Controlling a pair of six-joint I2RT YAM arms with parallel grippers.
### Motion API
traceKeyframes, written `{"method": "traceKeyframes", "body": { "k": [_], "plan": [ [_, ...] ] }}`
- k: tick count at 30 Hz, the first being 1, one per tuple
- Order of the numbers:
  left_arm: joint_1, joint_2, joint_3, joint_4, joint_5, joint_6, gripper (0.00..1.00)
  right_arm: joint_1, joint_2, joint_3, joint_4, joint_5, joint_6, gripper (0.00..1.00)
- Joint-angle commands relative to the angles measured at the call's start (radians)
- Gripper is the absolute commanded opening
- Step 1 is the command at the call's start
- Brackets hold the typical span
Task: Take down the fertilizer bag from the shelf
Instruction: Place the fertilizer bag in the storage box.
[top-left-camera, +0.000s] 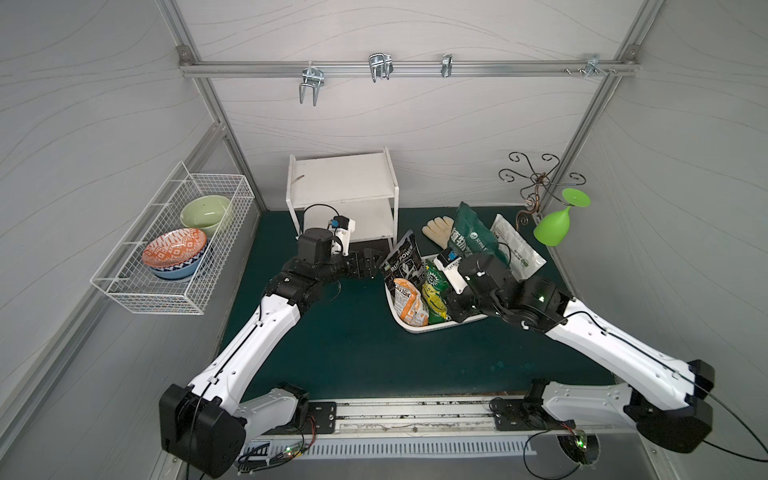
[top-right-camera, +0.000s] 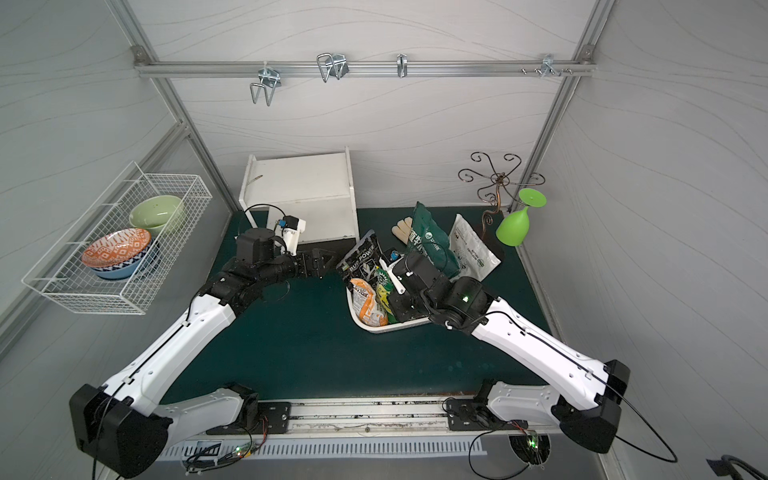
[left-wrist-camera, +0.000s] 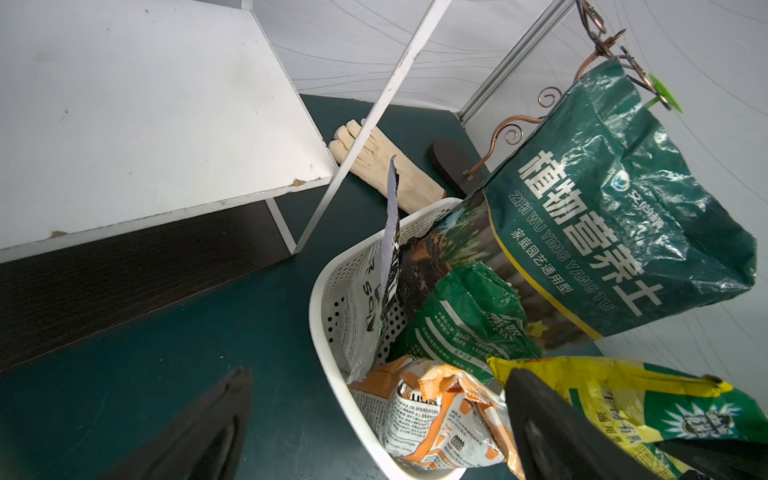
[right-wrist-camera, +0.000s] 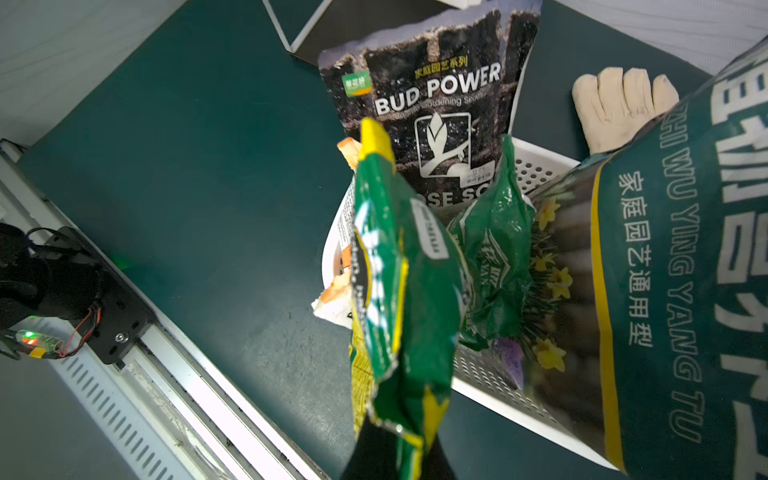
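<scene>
Shelf (top-left-camera: 340, 174) bare; black bag (top-left-camera: 405, 257) just ahead of wide-spread left fingers (left-wrist-camera: 199, 432); yellow-green bag (right-wrist-camera: 399, 291) clamped by right fingers (right-wrist-camera: 365, 457); withdrawal judged due.

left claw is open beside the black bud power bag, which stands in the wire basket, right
No: the left claw is open beside the black Bud Power bag, but that bag stands in the white perforated plastic basket, as the left wrist view shows.

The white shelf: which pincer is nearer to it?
Left. The left pincer hangs open just in front of the shelf; the right pincer is over the basket, shut on a yellow-green bag.
</scene>
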Motion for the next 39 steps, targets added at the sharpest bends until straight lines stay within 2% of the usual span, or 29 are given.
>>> {"method": "traceKeyframes", "body": {
  "k": [1,8,20,26,34,39],
  "plan": [
    [-0.003,0.033,0.053,0.047,-0.007,-0.027,0.99,-0.038,0.013,-0.029,0.115,-0.010,0.045,0.00],
    [-0.003,0.062,0.083,0.051,0.005,-0.061,0.99,-0.145,0.110,-0.138,0.229,-0.126,0.065,0.00],
    [-0.004,0.050,0.063,0.044,0.005,-0.053,0.99,-0.139,0.327,-0.138,0.301,-0.236,0.056,0.00],
    [-0.003,0.036,0.042,0.054,0.003,-0.052,0.99,-0.100,0.399,-0.138,0.225,-0.182,0.054,0.00],
    [-0.004,0.011,0.012,0.062,-0.017,-0.037,0.99,-0.101,0.327,-0.256,0.142,-0.134,0.085,0.00],
    [-0.003,0.011,0.013,0.070,-0.011,-0.054,0.99,-0.101,0.431,-0.162,0.161,-0.146,0.066,0.00]
  ]
}}
